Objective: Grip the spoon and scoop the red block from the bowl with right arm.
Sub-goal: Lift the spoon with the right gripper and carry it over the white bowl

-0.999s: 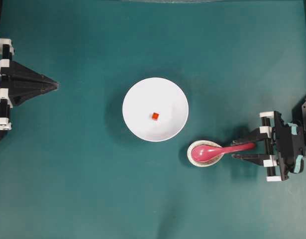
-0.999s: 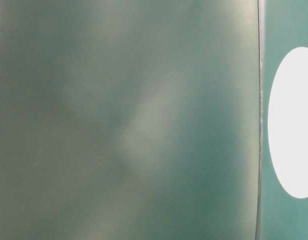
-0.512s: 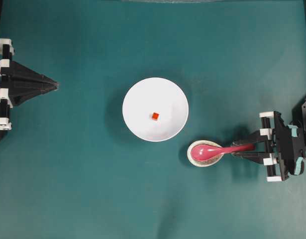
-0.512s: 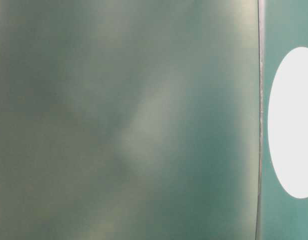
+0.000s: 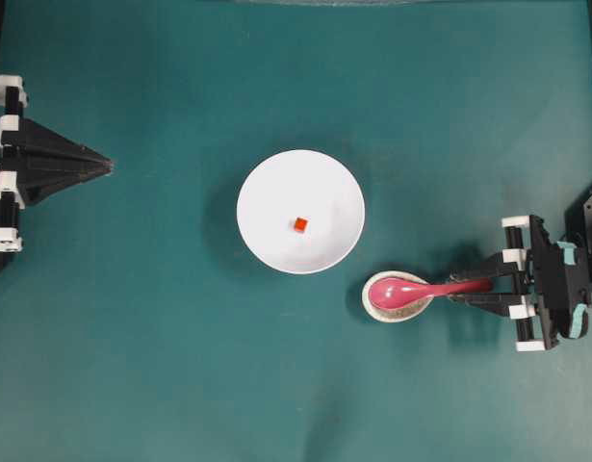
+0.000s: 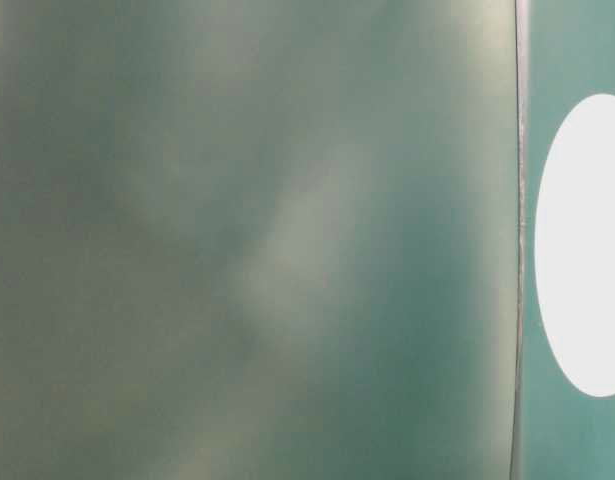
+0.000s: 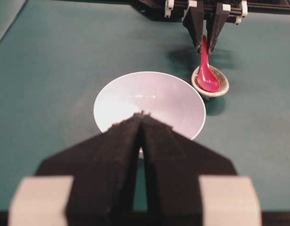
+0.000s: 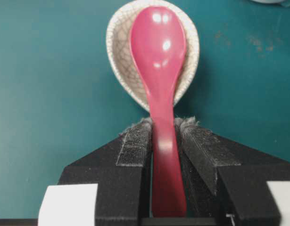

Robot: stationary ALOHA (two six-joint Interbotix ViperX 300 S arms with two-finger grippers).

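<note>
The spoon (image 5: 411,289) lies lengthwise left to right on the green surface (image 5: 180,366), scoop resting in the speckled dish (image 5: 384,310) just right of the bowl (image 5: 300,211) (red block (image 5: 300,223) at its centre). The right gripper (image 8: 163,129) has its fingers clamped on the handle; the left gripper (image 7: 141,114) has its fingers pressed together, holding nothing.
</note>
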